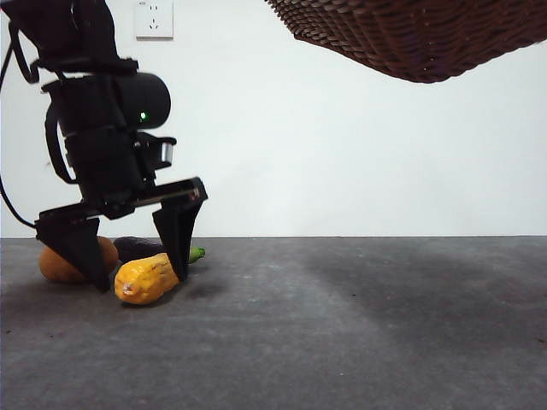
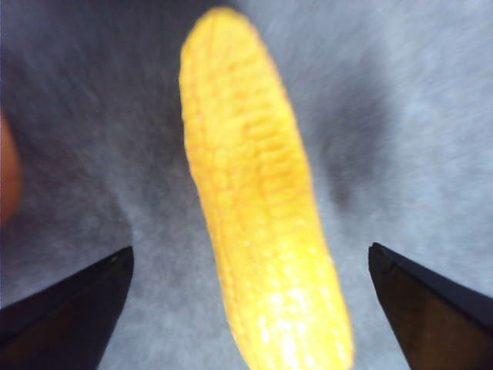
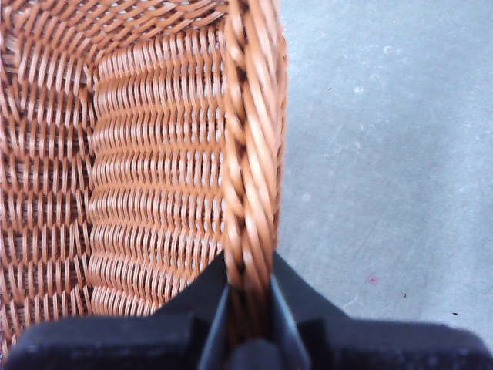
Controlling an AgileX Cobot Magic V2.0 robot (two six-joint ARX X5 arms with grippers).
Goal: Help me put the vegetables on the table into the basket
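My left gripper [image 1: 141,280] stands open low over the table [image 1: 342,325], one jaw on each side of the bumpy yellow corn cob. The left wrist view shows the corn cob lying between the wide-apart jaws of the left gripper [image 2: 250,250], untouched. Behind it lie the orange-brown potato [image 1: 58,266] and the dark eggplant [image 1: 141,248] with its green tip. The woven basket [image 1: 419,38] hangs in the air at the upper right. My right gripper [image 3: 250,308] is shut on the basket's braided rim [image 3: 250,154].
A white wall with a power outlet [image 1: 154,17] stands behind the table. Bare grey table surface [image 3: 385,154] stretches to the right of the vegetables, under the raised basket. An orange blur, likely the potato [image 2: 6,169], shows at the left wrist picture's edge.
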